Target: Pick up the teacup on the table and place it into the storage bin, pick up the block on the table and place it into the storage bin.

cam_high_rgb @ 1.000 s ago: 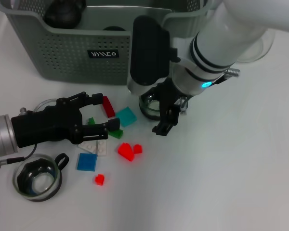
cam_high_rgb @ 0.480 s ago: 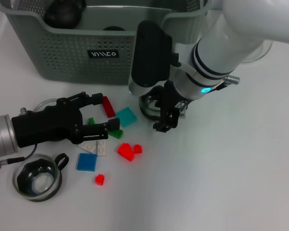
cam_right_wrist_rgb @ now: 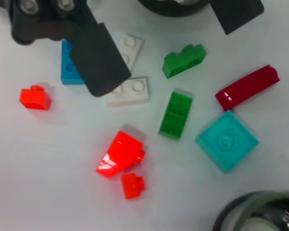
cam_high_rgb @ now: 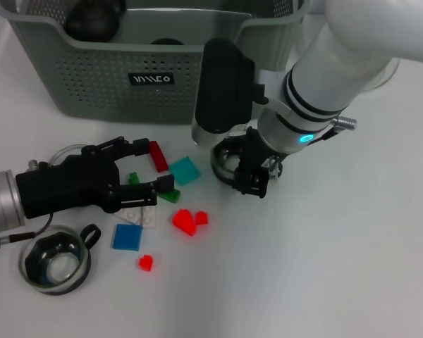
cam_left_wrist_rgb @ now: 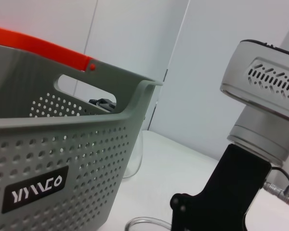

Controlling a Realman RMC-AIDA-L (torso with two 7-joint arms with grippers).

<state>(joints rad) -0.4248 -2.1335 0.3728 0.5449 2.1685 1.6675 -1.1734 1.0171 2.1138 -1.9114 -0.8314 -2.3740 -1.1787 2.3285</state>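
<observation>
The grey-green storage bin stands at the back. In front of its right half, a clear teacup sits under my right gripper, whose black fingers straddle the rim and are closing on it. The right wrist view shows that cup at one edge. Loose blocks lie in the middle: dark red, teal, red, blue. My left gripper hovers open over the dark red and green blocks. A second teacup stands near the front left.
A clear glass teapot stands behind my right arm, beside the bin's right end. Dark objects lie inside the bin. White flat bricks and a small red brick lie among the blocks. Bare white table stretches to the front right.
My right gripper has turned and drawn its fingers in on the teacup's rim, and the cup has shifted slightly right with it. The left arm has stayed still.
</observation>
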